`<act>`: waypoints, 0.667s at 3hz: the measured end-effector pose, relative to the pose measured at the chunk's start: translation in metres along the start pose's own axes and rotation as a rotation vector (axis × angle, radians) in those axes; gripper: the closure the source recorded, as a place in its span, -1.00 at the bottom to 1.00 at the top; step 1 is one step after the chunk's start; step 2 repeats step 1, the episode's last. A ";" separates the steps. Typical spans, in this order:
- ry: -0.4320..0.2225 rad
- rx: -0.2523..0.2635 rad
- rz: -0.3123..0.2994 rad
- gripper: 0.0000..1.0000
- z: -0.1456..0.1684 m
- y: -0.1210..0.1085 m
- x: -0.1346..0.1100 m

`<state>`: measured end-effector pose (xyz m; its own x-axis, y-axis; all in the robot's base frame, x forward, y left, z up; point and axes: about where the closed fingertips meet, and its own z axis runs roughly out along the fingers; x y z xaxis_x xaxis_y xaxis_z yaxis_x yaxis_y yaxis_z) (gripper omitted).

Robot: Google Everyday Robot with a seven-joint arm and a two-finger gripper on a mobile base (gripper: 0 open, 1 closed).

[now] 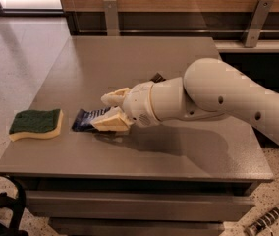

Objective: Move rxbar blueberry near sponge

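The gripper (99,112) sits low over the left-front part of the grey table (129,58), its 2 fingers (112,122) parted far wider than the rxbar blueberry (86,118) and straddling that bar's right end; the near finger covers the end, the far finger stands just apart. The bar lies flat on the tabletop, just right of the sponge (36,123), not touching it. 1 dark item (157,76) shows behind the arm.
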<state>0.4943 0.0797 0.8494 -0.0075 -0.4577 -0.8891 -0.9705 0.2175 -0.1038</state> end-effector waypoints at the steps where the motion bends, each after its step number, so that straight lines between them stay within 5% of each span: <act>1: 0.000 -0.002 -0.003 -1.00 0.001 0.001 -0.001; 2: 0.000 -0.002 -0.003 -1.00 0.001 0.001 -0.001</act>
